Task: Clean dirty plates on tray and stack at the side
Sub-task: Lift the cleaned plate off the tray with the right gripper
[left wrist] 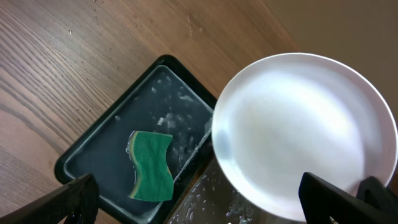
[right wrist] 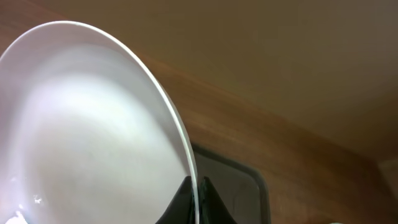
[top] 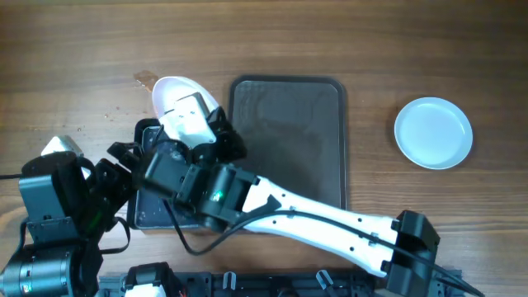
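My right gripper (right wrist: 198, 199) is shut on the rim of a plain white plate (right wrist: 87, 124) and holds it tilted up above the black container. That plate shows in the overhead view (top: 180, 107) left of the dark brown tray (top: 289, 140), and in the left wrist view (left wrist: 298, 130). My left gripper (left wrist: 199, 202) is open and empty, its fingers wide apart above the black container (left wrist: 99, 155) that holds a green sponge (left wrist: 151, 165). Another white plate (top: 433, 132) lies on the table to the right of the tray. The tray bears no plates.
The black container (top: 153, 210) with water drops sits left of the tray, mostly under my arms. A brownish smear (top: 144, 80) marks the table near the held plate. Wooden table all round.
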`<move>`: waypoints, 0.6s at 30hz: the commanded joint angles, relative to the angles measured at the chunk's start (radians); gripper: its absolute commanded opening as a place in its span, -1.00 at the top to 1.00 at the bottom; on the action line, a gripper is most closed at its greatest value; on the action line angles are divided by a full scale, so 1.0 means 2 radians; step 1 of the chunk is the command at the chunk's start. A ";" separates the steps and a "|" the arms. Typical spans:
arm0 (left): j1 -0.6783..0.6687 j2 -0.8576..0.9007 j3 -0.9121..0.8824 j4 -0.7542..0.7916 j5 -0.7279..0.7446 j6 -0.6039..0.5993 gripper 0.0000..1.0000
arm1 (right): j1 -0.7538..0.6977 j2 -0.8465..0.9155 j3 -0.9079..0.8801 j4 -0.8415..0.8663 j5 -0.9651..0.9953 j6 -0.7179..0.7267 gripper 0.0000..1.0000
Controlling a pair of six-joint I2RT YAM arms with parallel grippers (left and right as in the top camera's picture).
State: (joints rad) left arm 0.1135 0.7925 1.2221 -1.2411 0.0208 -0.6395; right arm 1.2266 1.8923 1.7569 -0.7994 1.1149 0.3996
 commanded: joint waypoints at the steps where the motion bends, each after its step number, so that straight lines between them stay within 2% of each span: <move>1: -0.002 -0.001 0.007 0.008 0.021 0.002 -1.00 | 0.010 -0.003 0.009 -0.001 0.025 -0.004 0.91; 18: -0.002 -0.001 0.007 0.008 0.021 0.002 -1.00 | 0.013 -0.003 0.009 0.022 0.029 -0.043 0.91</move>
State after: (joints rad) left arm 0.1131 0.7933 1.2221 -1.2320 0.0284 -0.6407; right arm 1.2362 1.8923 1.7569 -0.7616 1.1496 0.3420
